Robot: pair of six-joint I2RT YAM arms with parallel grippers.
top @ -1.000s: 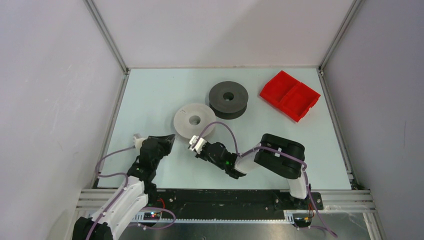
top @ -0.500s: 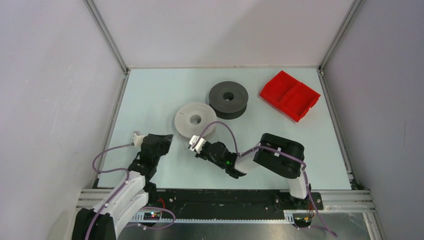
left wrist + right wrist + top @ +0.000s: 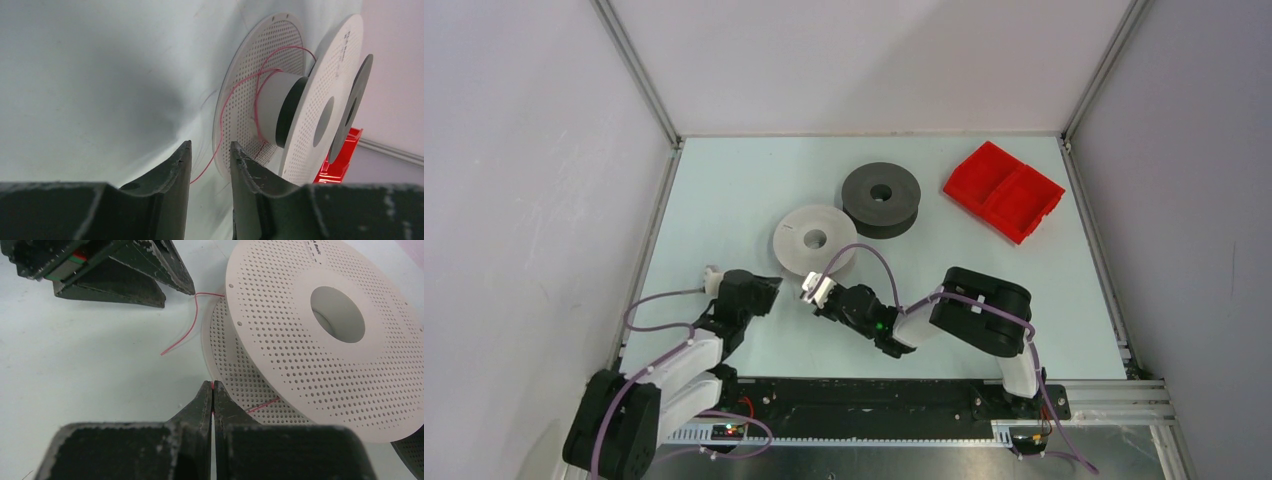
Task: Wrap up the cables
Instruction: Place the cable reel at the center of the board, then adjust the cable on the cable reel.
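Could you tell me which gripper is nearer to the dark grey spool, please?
Right. The right gripper sits near-left of the dark grey spool, at the white spool's near edge; the left gripper is farther left.

Pale tabletop (image 3: 724,190), plain white walls (image 3: 864,60) three sides, aluminium corner posts (image 3: 637,75), even light.

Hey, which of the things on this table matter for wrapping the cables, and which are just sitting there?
For the job: white spool; its red filament; dark grey spool; left gripper; right gripper, pinching that filament.
Lying about: red tray.
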